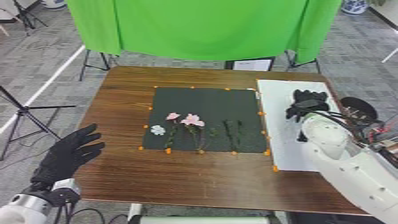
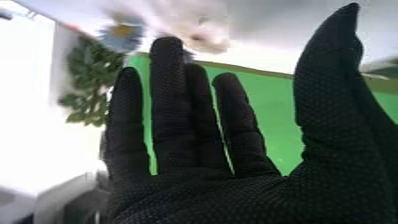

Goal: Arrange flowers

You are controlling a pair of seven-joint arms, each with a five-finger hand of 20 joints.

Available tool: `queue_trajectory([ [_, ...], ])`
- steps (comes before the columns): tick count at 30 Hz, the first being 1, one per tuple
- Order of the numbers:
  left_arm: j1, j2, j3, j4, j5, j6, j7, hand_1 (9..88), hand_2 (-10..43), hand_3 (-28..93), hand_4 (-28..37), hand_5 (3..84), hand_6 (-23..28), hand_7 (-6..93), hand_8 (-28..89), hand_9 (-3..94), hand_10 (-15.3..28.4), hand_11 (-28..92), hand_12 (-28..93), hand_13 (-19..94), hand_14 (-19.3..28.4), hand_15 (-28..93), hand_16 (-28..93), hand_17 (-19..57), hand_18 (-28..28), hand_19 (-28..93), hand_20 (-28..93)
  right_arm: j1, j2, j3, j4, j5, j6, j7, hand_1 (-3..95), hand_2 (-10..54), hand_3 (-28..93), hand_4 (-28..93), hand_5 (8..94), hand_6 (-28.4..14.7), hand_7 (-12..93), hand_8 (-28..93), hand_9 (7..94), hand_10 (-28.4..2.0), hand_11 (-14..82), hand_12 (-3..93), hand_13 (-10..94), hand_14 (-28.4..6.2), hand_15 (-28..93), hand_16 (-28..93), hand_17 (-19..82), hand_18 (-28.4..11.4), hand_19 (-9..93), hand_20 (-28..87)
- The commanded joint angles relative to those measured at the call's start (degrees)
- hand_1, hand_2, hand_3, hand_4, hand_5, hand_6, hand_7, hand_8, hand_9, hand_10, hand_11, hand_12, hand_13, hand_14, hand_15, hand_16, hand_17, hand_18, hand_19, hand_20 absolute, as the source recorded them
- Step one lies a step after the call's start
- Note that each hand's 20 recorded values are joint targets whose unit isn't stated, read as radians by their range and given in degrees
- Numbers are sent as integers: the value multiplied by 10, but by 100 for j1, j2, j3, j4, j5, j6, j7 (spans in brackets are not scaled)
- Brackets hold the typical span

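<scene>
Over the white board at the table's right is my right hand (image 1: 308, 104), its fingers straight. In the right wrist view the same hand (image 2: 200, 197) is open and holds nothing. Beyond its fingertips are a blurred pale blossom (image 2: 206, 37), a bluish-white flower (image 2: 122, 31) with a yellow centre and green leaves (image 2: 89, 82). My left hand (image 1: 67, 156) is open at the table's left edge. On the dark mat (image 1: 209, 97) lie a white flower (image 1: 158, 130), two pink flowers (image 1: 192, 120) on stems, and green stems (image 1: 233, 134) to their right.
The white board (image 1: 282, 120) lies right of the mat on the brown table (image 1: 124, 175). Small orange pieces (image 1: 168, 150) line both. A dark round object (image 1: 358, 109) is beyond my right forearm. A green cloth (image 1: 204, 30) hangs behind the table.
</scene>
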Motion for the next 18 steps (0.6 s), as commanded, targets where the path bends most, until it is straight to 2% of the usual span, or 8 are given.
queue_trajectory([
  [1, 49, -9, -33, -15, -8, -22, -47, 242, 5, 726, -283, 321, 57, 182, -100, 272, 135, 250, 170, 201, 178, 466, -45, -96, 220, 414, 87, 116, 164, -186, 248, -440, 397, 190, 274, -95, 904, -282, 342, -17, 438, -199, 426, -111, 351, 235, 513, -62, 512, 170, 113, -202, 641, 347],
  [5, 60, 9, -27, -15, -23, -25, -41, 242, 5, 725, -283, 321, 57, 181, -100, 272, 136, 249, 170, 201, 179, 466, -45, -96, 220, 414, 88, 164, 116, -204, 360, -351, 460, 182, 294, -95, 905, -282, 386, -4, 453, -213, 477, -99, 361, 229, 563, -49, 519, 181, 128, -196, 653, 351],
  [9, 89, 15, -32, -28, -29, 5, -33, 242, 5, 725, -283, 320, 57, 181, -100, 272, 136, 249, 170, 201, 178, 465, -45, -96, 220, 414, 88, 116, 95, -102, 329, -270, 223, -85, 306, -95, 901, -283, 416, 10, 460, -219, 529, -87, 367, 226, 597, -41, 519, 192, 137, -191, 656, 354],
  [15, 69, 18, -20, -19, -28, 2, -36, 242, 5, 725, -283, 320, 57, 180, -100, 272, 135, 248, 170, 201, 178, 465, -44, -96, 220, 414, 88, 161, 14, -154, 402, -148, 196, -294, 317, -95, 902, -283, 431, 19, 455, -222, 533, -82, 349, 218, 605, -37, 506, 202, 147, -187, 658, 357],
  [18, 62, 16, -17, -20, -30, 4, -34, 243, 5, 724, -283, 321, 57, 180, -100, 272, 135, 248, 171, 201, 179, 465, -45, -96, 220, 414, 88, 137, -16, -144, 411, -165, 138, -402, 333, -95, 897, -283, 463, 25, 452, -222, 572, -79, 331, 218, 630, -34, 499, 207, 156, -184, 661, 358],
])
